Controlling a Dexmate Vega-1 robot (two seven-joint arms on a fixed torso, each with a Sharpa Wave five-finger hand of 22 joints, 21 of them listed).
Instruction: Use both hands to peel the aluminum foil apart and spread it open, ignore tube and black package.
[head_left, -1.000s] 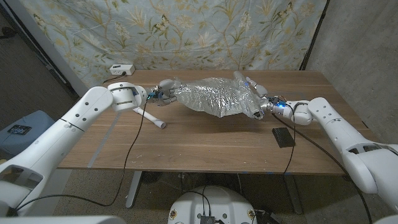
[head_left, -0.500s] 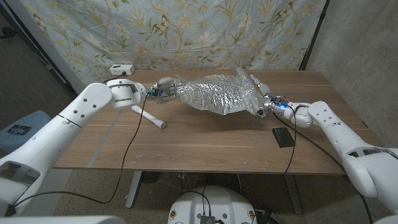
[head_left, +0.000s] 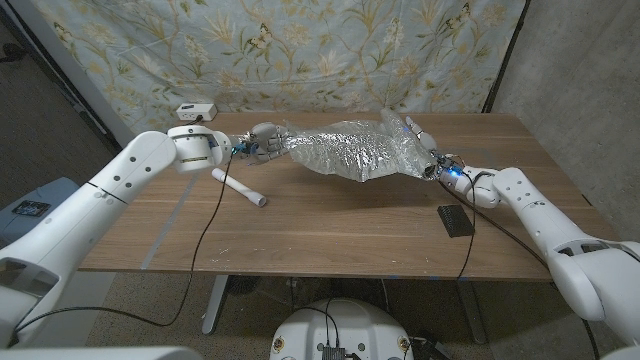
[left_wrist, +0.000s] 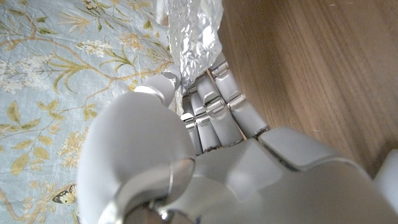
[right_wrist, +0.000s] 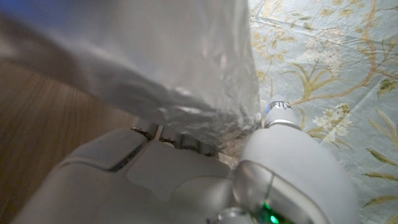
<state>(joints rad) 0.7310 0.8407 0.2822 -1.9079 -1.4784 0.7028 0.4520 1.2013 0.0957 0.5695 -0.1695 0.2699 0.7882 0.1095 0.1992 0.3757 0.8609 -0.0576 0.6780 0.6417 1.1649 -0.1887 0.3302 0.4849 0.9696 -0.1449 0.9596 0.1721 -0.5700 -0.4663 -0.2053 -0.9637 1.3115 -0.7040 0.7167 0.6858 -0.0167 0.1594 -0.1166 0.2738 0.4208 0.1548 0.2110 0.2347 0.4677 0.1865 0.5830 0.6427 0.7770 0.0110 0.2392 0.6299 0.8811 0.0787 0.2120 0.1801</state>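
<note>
**Foil held at both ends, stretched between the hands**

The aluminum foil (head_left: 352, 152) is held up off the worktop (head_left: 320, 225), a crumpled silver mass hanging between the two hands with its shadow cast on the wood below. One end is gripped by the left hand (head_left: 262, 141); in the left wrist view the fingers (left_wrist: 214, 109) are seen closed against a twisted edge of foil (left_wrist: 196, 31). The opposite end is gripped by the right hand (head_left: 425, 150); in the right wrist view the sheet (right_wrist: 186, 68) is seen rising straight out of that hand's clasp.

The relation that matters: the long axis of the foil runs hand to hand, so from each hand the sheet lies directly toward the other hand. Neither hand is nearer; each is already on its own end. The bulk is judged to sit somewhat closer to the right hand, where the folds are thicker. The foil looks only partly opened, still bunched, so spreading is judged unfinished. Outward pulling along that axis is likely called for next, with tearing at the pinched ends a risk.

A white tube (head_left: 240, 187) lies on the worktop below and beside the left hand, and a black package (head_left: 456, 220) below the right hand; both are apart from the foil.
</note>
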